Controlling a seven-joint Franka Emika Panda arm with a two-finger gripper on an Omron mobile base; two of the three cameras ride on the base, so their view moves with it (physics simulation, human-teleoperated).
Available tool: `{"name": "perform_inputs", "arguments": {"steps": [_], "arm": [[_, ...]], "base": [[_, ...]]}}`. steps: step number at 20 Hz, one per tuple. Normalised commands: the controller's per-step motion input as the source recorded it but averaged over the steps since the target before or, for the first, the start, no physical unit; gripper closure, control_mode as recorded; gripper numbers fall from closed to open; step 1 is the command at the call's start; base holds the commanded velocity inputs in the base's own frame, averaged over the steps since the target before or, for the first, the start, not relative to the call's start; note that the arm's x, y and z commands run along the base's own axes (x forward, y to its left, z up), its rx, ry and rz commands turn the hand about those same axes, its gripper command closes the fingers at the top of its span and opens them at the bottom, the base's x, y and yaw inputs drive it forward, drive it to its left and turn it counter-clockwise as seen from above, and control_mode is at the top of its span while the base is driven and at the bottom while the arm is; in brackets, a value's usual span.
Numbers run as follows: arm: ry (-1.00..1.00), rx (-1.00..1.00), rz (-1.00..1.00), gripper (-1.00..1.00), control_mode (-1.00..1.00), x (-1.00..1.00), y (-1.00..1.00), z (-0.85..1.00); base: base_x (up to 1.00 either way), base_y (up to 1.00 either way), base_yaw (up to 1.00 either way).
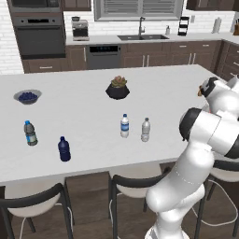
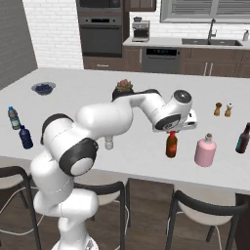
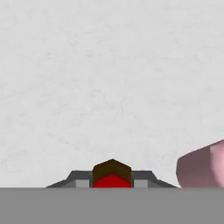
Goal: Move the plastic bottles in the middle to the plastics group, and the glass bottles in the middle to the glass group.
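My gripper [image 2: 172, 132] is shut on the neck of the glass bottle [image 2: 171, 145], a slim red-brown bottle held upright at the counter top, just left of the pink bottle [image 2: 205, 150]. A dark brown bottle [image 2: 242, 138] stands further right. In the hand view the red cap [image 3: 112, 180] sits in the gripper [image 3: 112, 183], with the pink bottle [image 3: 202, 168] close by. Two plastic bottles stand mid-counter: a blue-labelled one [image 1: 124, 126] and a plain one [image 1: 145, 130]. At the left are the navy bottle [image 1: 64, 149] and the blue-capped clear bottle [image 1: 30, 133].
A dark pot with a plant [image 1: 117, 88] stands at mid-counter, and a bowl of blueberries [image 1: 27, 96] at the far left. Two small shakers [image 2: 222, 109] stand behind the pink bottle. Stools [image 2: 205, 207] line the counter's near edge.
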Motion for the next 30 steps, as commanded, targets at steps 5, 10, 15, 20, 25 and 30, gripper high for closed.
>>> {"name": "perform_inputs", "arguments": {"steps": [5,10,15,20,25,30], "arm": [[-0.08,0.0,-0.03,1.0,-1.0,0.21,0.0,0.0],[-0.04,0.01,-0.04,1.0,-1.0,0.03,-0.29,0.0],[0.0,0.0,-0.03,1.0,-1.0,0.0,-0.29,0.0],[0.0,0.0,-0.01,1.0,-1.0,0.0,-0.08,-0.01],[0.0,0.0,0.0,1.0,-1.0,0.0,0.04,-0.2],[0.0,0.0,0.0,1.0,-1.0,0.0,0.06,-0.57]], "base": [[0.0,0.0,0.0],[0.0,0.0,0.0],[0.0,0.0,0.0],[0.0,0.0,0.0],[0.0,0.0,0.0],[0.0,0.0,0.0]]}}
